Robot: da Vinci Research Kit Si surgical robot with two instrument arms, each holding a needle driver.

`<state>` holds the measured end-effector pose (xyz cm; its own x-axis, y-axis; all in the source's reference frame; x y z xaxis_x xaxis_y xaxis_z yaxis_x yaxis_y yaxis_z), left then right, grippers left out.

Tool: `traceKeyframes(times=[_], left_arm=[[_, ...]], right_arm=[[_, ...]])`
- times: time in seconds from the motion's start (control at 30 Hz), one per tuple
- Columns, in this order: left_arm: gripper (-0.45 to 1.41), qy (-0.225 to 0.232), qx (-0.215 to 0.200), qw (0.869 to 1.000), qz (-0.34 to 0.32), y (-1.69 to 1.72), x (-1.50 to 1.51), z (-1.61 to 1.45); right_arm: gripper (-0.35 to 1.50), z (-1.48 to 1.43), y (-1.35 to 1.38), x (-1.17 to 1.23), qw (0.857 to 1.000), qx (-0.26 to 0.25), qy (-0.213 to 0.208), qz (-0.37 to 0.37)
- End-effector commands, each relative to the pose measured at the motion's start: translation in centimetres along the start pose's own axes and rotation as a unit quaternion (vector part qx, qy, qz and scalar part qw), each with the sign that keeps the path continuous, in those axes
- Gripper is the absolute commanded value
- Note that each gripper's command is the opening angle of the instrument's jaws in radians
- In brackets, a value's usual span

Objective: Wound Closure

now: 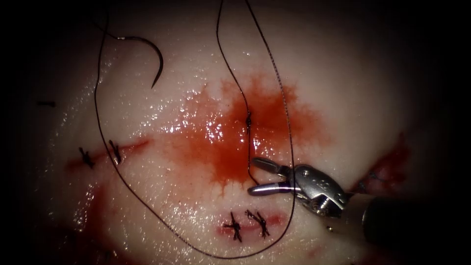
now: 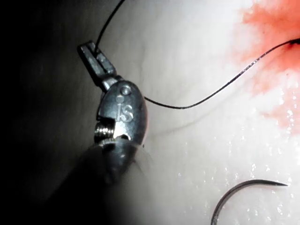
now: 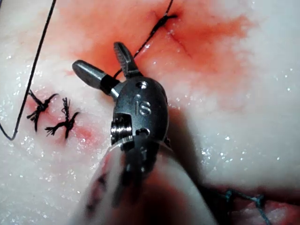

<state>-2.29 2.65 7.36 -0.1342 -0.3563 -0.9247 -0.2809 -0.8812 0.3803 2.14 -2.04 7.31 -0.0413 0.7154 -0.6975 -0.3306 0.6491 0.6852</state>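
Note:
The curved needle (image 1: 156,55) lies free on the tissue (image 1: 343,98), far up and left of the red fluid (image 1: 230,142), held by neither tool; it also appears beside the left tool (image 2: 243,193). Its thread (image 1: 110,162) sweeps down, round the front and back up on the right. A knot (image 1: 248,118) sits in the red fluid over the cut. My right tool (image 1: 252,175) (image 3: 99,57) stands open just below the knot, with a short thread tail between its jaws. My left tool (image 2: 96,55) is shut on the thread (image 2: 211,96) that leads to the knot.
Two finished stitches (image 1: 247,224) close a short cut in front, near the right tool's shaft. Two more stitches (image 1: 101,155) sit on a cut at the left. Another red cut (image 1: 387,169) with a stitch lies at the right, behind the right tool.

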Motion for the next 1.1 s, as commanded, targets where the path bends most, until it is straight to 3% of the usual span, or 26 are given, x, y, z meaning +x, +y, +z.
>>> traceKeyframes(times=[0.03, 0.2, 0.4, 0.5, 1.1], left_arm=[[-0.45, 0.008, -0.001, 1.000, -0.006, -0.03, 0.04, 0.06], [-0.45, 0.032, -0.004, 0.999, -0.029, -0.11, 0.52, 0.05], [-0.45, 0.019, -0.003, 0.999, -0.041, -0.11, 0.87, 0.04], [-0.45, 0.020, -0.004, 0.999, -0.043, -0.08, 0.98, 0.01], [-0.45, 0.028, -0.025, 0.997, -0.066, -0.14, 1.39, -0.26]], right_arm=[[1.04, -0.01, 0.07, 0.03, 1.000, -0.008, 0.000, -0.008], [1.01, -0.08, 0.31, 0.30, 0.999, -0.030, 0.000, -0.023], [1.23, 0.09, 0.53, 0.44, 0.997, -0.052, 0.000, -0.056], [1.34, 0.24, 0.60, 0.44, 0.996, -0.063, -0.009, -0.068], [1.38, 0.75, 0.79, 0.41, 0.982, -0.097, -0.022, -0.159]])
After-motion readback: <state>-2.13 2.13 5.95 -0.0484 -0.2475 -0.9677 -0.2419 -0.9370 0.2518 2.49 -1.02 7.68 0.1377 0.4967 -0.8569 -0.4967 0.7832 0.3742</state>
